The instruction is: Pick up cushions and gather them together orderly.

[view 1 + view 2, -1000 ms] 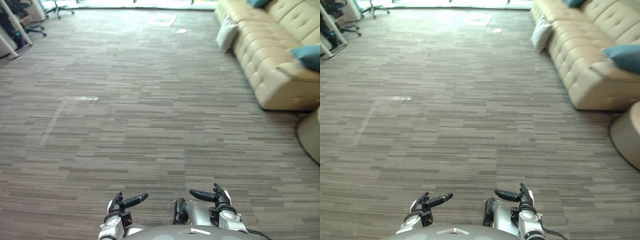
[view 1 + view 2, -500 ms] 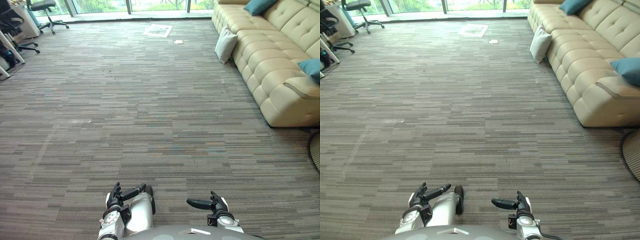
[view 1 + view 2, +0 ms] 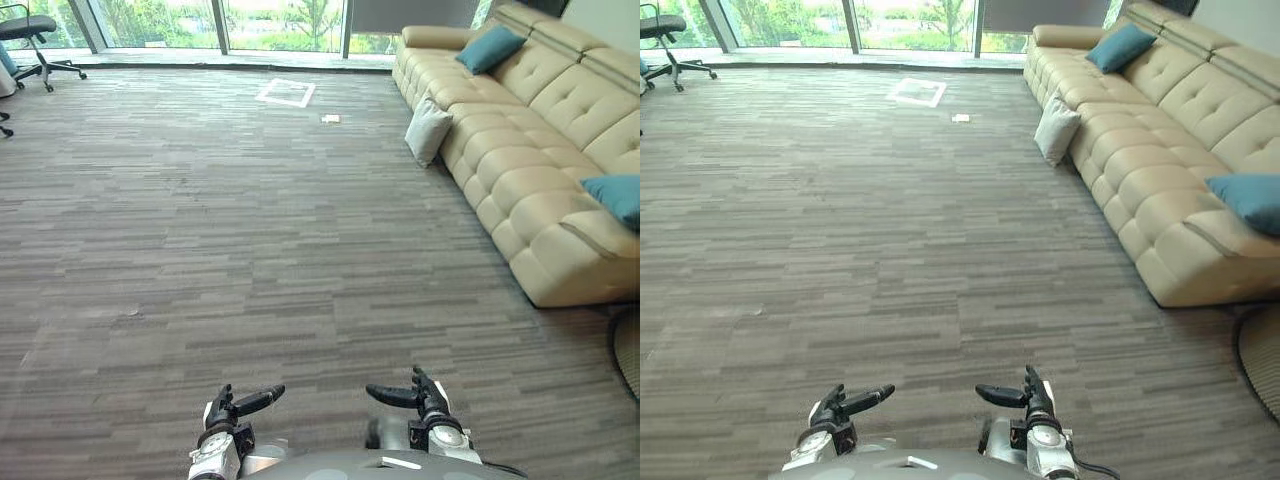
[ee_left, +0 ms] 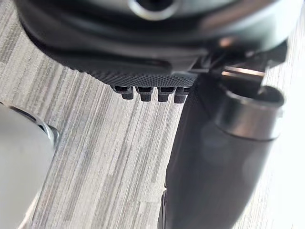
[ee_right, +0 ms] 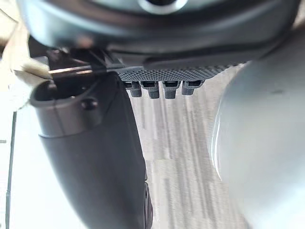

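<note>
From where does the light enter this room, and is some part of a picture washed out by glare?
Left eye view: daylight enters through the far windows, and the carpet before them looks palest. Left wrist view: the carpet beside the left hand burns out to white at one edge. Right wrist view: the same happens beside the right hand; both hands look dark against it.

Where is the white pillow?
In the left eye view the white pillow sits on the carpet, far ahead on the right, leaning against the front of the beige sofa.
</note>
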Robot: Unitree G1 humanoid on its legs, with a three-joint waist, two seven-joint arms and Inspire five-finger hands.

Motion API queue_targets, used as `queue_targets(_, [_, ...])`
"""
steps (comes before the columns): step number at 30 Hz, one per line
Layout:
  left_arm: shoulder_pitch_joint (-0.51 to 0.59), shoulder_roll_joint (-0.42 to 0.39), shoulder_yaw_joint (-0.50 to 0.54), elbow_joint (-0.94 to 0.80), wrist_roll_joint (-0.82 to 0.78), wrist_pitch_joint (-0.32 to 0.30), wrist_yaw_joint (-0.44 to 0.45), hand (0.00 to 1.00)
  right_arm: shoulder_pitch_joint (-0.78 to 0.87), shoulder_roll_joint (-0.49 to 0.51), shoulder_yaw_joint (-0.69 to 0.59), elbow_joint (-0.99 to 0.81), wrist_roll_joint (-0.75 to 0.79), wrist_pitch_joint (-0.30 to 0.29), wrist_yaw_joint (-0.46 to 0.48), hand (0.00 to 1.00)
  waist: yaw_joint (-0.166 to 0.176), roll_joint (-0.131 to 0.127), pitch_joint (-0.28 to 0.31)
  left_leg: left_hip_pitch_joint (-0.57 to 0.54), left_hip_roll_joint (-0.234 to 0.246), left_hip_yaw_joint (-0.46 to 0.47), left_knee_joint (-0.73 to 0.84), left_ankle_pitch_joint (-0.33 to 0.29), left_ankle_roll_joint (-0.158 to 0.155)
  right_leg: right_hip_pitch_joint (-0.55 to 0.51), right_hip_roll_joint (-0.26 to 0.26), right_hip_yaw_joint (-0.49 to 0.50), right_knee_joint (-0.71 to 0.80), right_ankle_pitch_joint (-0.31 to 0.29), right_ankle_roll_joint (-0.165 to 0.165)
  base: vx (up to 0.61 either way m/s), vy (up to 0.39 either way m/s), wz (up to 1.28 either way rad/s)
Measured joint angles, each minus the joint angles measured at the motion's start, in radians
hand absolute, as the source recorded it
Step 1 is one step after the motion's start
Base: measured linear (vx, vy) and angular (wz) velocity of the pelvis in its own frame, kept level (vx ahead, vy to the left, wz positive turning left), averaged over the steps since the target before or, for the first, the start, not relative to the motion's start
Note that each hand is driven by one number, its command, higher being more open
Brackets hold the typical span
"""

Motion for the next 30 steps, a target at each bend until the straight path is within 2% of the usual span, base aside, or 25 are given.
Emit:
queue_targets(1, [-0.001, -0.006, -0.007, 0.007, 0.007, 0.0, -0.002, 1.0, -0.01, -0.017, -0.017, 0.004, 0.0, 0.014, 0.002, 1.0, -0.014, 0.018, 0.009, 0.037, 0.013, -0.027, -0.01, -0.021, -0.006, 0.003, 0.025, 0.011, -0.083, 0.115, -0.032, 0.68, -0.202, 0.57])
queue_targets(2, [-0.002, -0.027, -0.014, 0.026, 0.013, 0.0, -0.005, 1.0, -0.015, -0.038, -0.051, 0.021, 0.007, 0.028, 0.0, 1.0, -0.012, 0.057, 0.008, 0.076, 0.043, -0.075, -0.02, -0.024, -0.012, 0.046, 0.052, -0.008, -0.081, 0.161, -0.115, 0.81, -0.249, 0.57])
queue_targets(3, [-0.006, -0.03, -0.014, 0.027, 0.017, 0.0, -0.01, 1.0, -0.019, -0.041, -0.062, 0.021, 0.005, 0.03, -0.002, 1.0, -0.008, 0.063, 0.013, 0.076, 0.048, -0.093, -0.012, -0.01, -0.024, 0.037, 0.05, -0.012, -0.046, 0.144, -0.132, 0.95, -0.331, 0.57])
queue_targets(4, [-0.013, -0.036, -0.015, 0.027, 0.035, 0.0, -0.024, 1.0, -0.023, -0.041, -0.099, 0.014, 0.009, 0.027, -0.01, 1.0, -0.021, 0.063, 0.023, 0.099, 0.037, -0.139, -0.003, 0.044, -0.038, -0.011, 0.003, -0.035, 0.138, 0.088, -0.163, 0.62, -0.265, 0.36])
queue_targets(5, [-0.013, -0.033, -0.014, 0.025, 0.038, 0.0, -0.023, 1.0, -0.021, -0.043, -0.106, 0.003, 0.012, 0.024, -0.01, 1.0, -0.025, 0.054, 0.03, 0.11, 0.027, -0.149, 0.006, 0.053, -0.048, -0.04, -0.004, -0.054, 0.196, 0.052, -0.146, 0.69, -0.342, 0.34])
queue_targets(6, [0.015, -0.033, -0.011, 0.022, 0.04, -0.002, -0.017, 1.0, -0.01, -0.039, -0.079, -0.001, -0.001, 0.021, -0.009, 1.0, -0.018, 0.066, 0.003, 0.105, 0.041, -0.164, 0.066, 0.046, -0.056, -0.012, 0.011, -0.061, 0.105, 0.027, -0.123, 0.41, -0.26, 0.22])
queue_targets(7, [0.028, -0.029, -0.001, 0.01, 0.038, -0.003, -0.016, 1.0, 0.004, -0.034, -0.057, -0.001, -0.003, 0.02, -0.011, 1.0, -0.022, 0.052, -0.007, 0.087, 0.031, -0.182, 0.139, 0.041, -0.072, 0.018, 0.015, -0.07, 0.043, 0.017, -0.167, 0.5, -0.279, 0.28])
queue_targets(8, [0.02, -0.057, 0.009, 0.009, 0.037, 0.0, -0.018, 1.0, 0.005, -0.053, -0.054, -0.001, -0.011, 0.027, 0.002, 1.0, -0.024, 0.105, -0.021, -0.032, 0.08, -0.218, 0.422, 0.067, -0.164, 0.08, 0.066, -0.099, 0.007, -0.006, -0.16, 0.49, -0.24, 0.26])
queue_targets(9, [0.022, -0.065, 0.009, 0.0, 0.039, 0.0, -0.019, 1.0, 0.005, -0.06, -0.047, 0.001, -0.018, 0.028, 0.004, 1.0, -0.015, 0.12, -0.021, -0.13, 0.107, -0.232, 0.626, 0.15, -0.26, 0.119, 0.097, -0.107, -0.036, -0.014, -0.16, 0.49, -0.198, 0.1])
queue_targets(10, [0.023, -0.069, 0.009, -0.004, 0.04, 0.0, -0.021, 1.0, 0.004, -0.062, -0.047, 0.002, -0.018, 0.031, 0.004, 1.0, -0.013, 0.128, -0.02, -0.174, 0.121, -0.23, 0.709, 0.16, -0.28, 0.144, 0.115, -0.107, -0.058, -0.018, -0.158, 0.48, -0.181, -0.09])
queue_targets(11, [0.022, -0.07, 0.012, -0.017, 0.04, 0.0, -0.027, 1.0, -0.003, -0.061, -0.043, 0.014, -0.017, 0.036, 0.001, 1.0, -0.012, 0.13, -0.013, -0.269, 0.155, -0.208, 0.868, 0.154, -0.269, 0.217, 0.15, -0.105, -0.121, -0.02, -0.16, 0.48, -0.153, -0.17])
queue_targets(12, [0.021, -0.061, 0.022, -0.033, 0.039, -0.001, -0.026, 1.0, -0.012, -0.059, -0.019, 0.035, -0.015, 0.039, -0.001, 1.0, -0.009, 0.11, 0.0, -0.331, 0.171, -0.171, 0.933, 0.134, -0.232, 0.295, 0.166, -0.092, -0.18, -0.023, -0.162, 0.47, -0.139, -0.19])
queue_targets(14, [0.021, -0.045, 0.031, -0.066, 0.032, -0.004, -0.024, 1.0, -0.009, -0.048, -0.003, 0.052, -0.013, 0.044, -0.001, 1.0, -0.004, 0.071, 0.013, -0.425, 0.173, -0.097, 0.905, 0.093, -0.162, 0.401, 0.169, -0.071, -0.267, -0.019, -0.163, 0.42, -0.109, -0.29])
queue_targets(16, [0.02, -0.047, 0.032, -0.085, 0.032, -0.016, -0.024, 1.0, -0.003, -0.047, 0.005, 0.061, -0.003, 0.053, -0.006, 1.0, 0.016, 0.061, 0.016, -0.487, 0.185, -0.019, 0.752, 0.046, -0.106, 0.475, 0.173, -0.038, -0.331, -0.016, -0.16, 0.49, -0.058, -0.46])
queue_targets(18, [0.015, -0.053, 0.044, -0.086, 0.031, -0.027, -0.025, 1.0, 0.001, -0.046, 0.012, 0.061, 0.004, 0.059, -0.012, 1.0, 0.029, 0.062, 0.019, -0.532, 0.183, 0.001, 0.531, 0.042, -0.093, 0.543, 0.175, -0.004, -0.389, -0.018, -0.158, 0.48, 0.046, -0.46])
queue_targets(19, [0.01, -0.053, 0.049, -0.085, 0.021, -0.029, -0.022, 1.0, 0.003, -0.042, 0.014, 0.061, 0.004, 0.059, -0.015, 1.0, 0.039, 0.06, 0.02, -0.555, 0.179, -0.009, 0.354, 0.065, -0.106, 0.576, 0.173, 0.022, -0.422, -0.025, -0.144, 0.44, 0.098, -0.42])
queue_targets(21, [0.004, -0.055, 0.05, -0.083, 0.001, -0.032, -0.021, 1.0, 0.004, -0.042, 0.019, 0.062, 0.004, 0.059, -0.018, 1.0, 0.043, 0.061, 0.024, -0.575, 0.166, -0.029, 0.193, 0.118, -0.112, 0.619, 0.164, 0.048, -0.453, -0.052, -0.117, 0.54, 0.185, -0.36])
queue_targets(22, [0.004, -0.055, 0.05, -0.083, -0.001, -0.032, -0.021, 1.0, 0.004, -0.043, 0.019, 0.062, 0.004, 0.059, -0.018, 1.0, 0.044, 0.061, 0.024, -0.576, 0.165, -0.029, 0.177, 0.124, -0.112, 0.624, 0.162, 0.053, -0.454, -0.059, -0.109, 0.49, 0.198, -0.46])
queue_targets(24, [0.003, -0.053, 0.049, -0.083, -0.004, -0.031, -0.019, 1.0, 0.009, -0.035, 0.019, 0.064, 0.004, 0.059, -0.021, 1.0, 0.049, 0.055, 0.02, -0.575, 0.148, -0.023, 0.154, 0.239, -0.07, 0.675, 0.13, 0.099, -0.448, -0.112, -0.065, 0.48, 0.212, -0.5])
queue_targets(25, [0.01, -0.051, 0.049, -0.081, 0.0, -0.031, -0.02, 1.0, 0.012, -0.03, 0.019, 0.065, 0.003, 0.06, -0.02, 1.0, 0.049, 0.057, 0.002, -0.577, 0.133, -0.019, 0.17, 0.331, -0.038, 0.676, 0.112, 0.127, -0.428, -0.121, -0.05, 0.76, 0.364, -0.43])
queue_targets(26, [0.006, -0.037, 0.047, -0.077, 0.002, -0.024, -0.021, 1.0, 0.013, -0.018, 0.018, 0.065, 0.003, 0.059, -0.02, 1.0, 0.048, 0.033, -0.012, -0.575, 0.111, 0.0, 0.201, 0.314, -0.035, 0.643, 0.068, 0.156, -0.35, -0.133, -0.029, 0.52, 0.254, -0.31])
queue_targets(27, [0.005, -0.036, 0.047, -0.076, 0.003, -0.024, -0.021, 1.0, 0.013, -0.018, 0.017, 0.066, 0.003, 0.059, -0.019, 1.0, 0.048, 0.029, -0.012, -0.572, 0.108, 0.005, 0.201, 0.307, -0.03, 0.635, 0.062, 0.158, -0.333, -0.134, -0.027, 0.62, 0.306, -0.3])
queue_targets(28, [-0.002, -0.025, 0.05, -0.063, 0.002, -0.022, -0.019, 1.0, 0.013, -0.009, 0.011, 0.067, 0.003, 0.06, -0.012, 1.0, 0.056, 0.004, -0.013, -0.533, 0.079, 0.036, 0.199, 0.263, -0.023, 0.566, 0.019, 0.179, -0.145, -0.137, -0.016, 0.55, 0.304, -0.28])
queue_targets(29, [-0.012, -0.014, 0.049, -0.046, 0.002, -0.02, -0.016, 1.0, 0.013, -0.006, 0.012, 0.066, -0.001, 0.06, -0.011, 1.0, 0.058, -0.009, -0.012, -0.493, 0.055, 0.054, 0.198, 0.227, -0.01, 0.49, -0.01, 0.189, 0.057, -0.109, 0.024, 0.65, 0.369, -0.28])
queue_targets(30, [-0.019, -0.007, 0.046, -0.031, 0.003, -0.014, -0.014, 1.0, 0.012, -0.008, 0.012, 0.06, -0.004, 0.059, -0.008, 1.0, 0.051, -0.013, -0.008, -0.451, 0.037, 0.06, 0.198, 0.19, 0.0, 0.418, -0.036, 0.195, 0.251, -0.032, 0.045, 0.62, 0.376, -0.14])
